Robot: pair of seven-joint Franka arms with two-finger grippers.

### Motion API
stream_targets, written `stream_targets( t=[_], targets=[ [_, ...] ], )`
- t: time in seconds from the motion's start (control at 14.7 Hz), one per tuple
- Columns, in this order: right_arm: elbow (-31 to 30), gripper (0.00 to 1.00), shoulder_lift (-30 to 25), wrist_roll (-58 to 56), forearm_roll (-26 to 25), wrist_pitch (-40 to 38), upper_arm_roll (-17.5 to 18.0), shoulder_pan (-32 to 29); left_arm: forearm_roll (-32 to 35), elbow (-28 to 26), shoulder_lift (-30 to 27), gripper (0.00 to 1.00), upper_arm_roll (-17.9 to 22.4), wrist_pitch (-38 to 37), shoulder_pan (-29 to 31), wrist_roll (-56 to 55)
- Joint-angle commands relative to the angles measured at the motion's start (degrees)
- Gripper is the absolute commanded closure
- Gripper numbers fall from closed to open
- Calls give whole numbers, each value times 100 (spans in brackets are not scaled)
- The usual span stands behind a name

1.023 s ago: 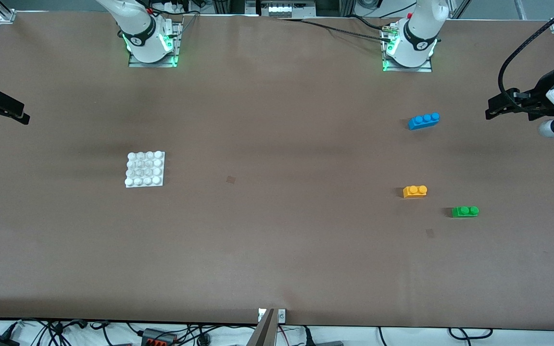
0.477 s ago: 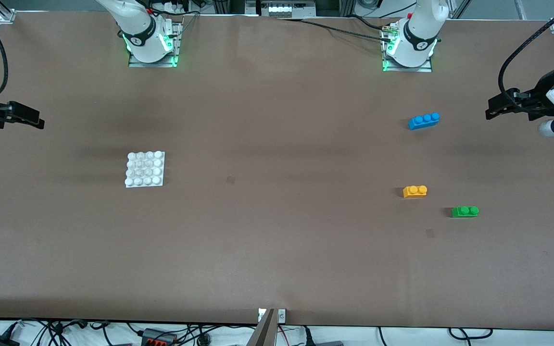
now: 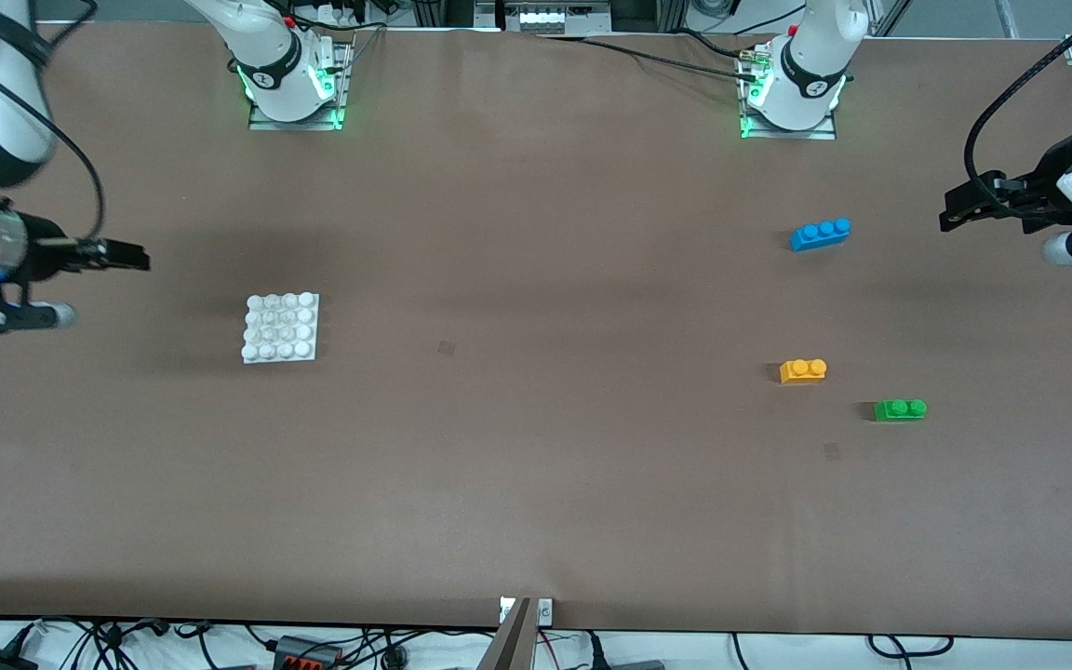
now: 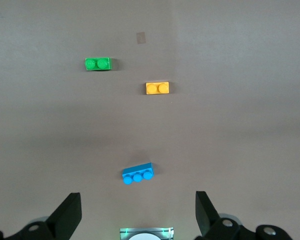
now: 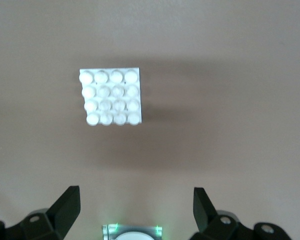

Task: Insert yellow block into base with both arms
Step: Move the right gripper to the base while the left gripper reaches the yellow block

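R gripper (image 3: 131,258) has swung in toward the base (image 3: 281,328), jaws spread, empty; L gripper (image 3: 955,207) waits, jaws spread; yellow block (image 3: 803,370) untouched on bench.

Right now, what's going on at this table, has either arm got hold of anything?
Nothing is held. The yellow block lies on the table toward the left arm's end, with the green brick and the blue brick near it. The base sits alone toward the right arm's end. The left gripper hangs open at its end of the table; the right gripper is open, up in the air beside the base.
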Motion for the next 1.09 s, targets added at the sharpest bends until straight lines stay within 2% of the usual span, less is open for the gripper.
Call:
stream_targets(
  t=[0.0, 0.14, 0.27, 0.41, 1.02],
  targets=[
    [-1137, 0, -290, 42, 112, 1154, -4, 73, -107, 12, -24, 0, 23, -57, 13, -25],
    [-1840, 0, -317, 42, 208, 2042, -4, 91, -107, 12, -24, 0, 23, -57, 21, -25],
    [-2614, 0, -282, 42, 786, 3156, -4, 143, -107, 12, -15, 0, 32, -57, 13, -25],
    [-3064, 0, -133, 42, 850, 4142, -4, 406, -107, 12, -15, 0, 32, -57, 13, -25],
    [-3197, 0, 693, 15, 850, 5041, -13, 408, -107, 12, -15, 0, 32, -66, 13, -25]
  ],
)
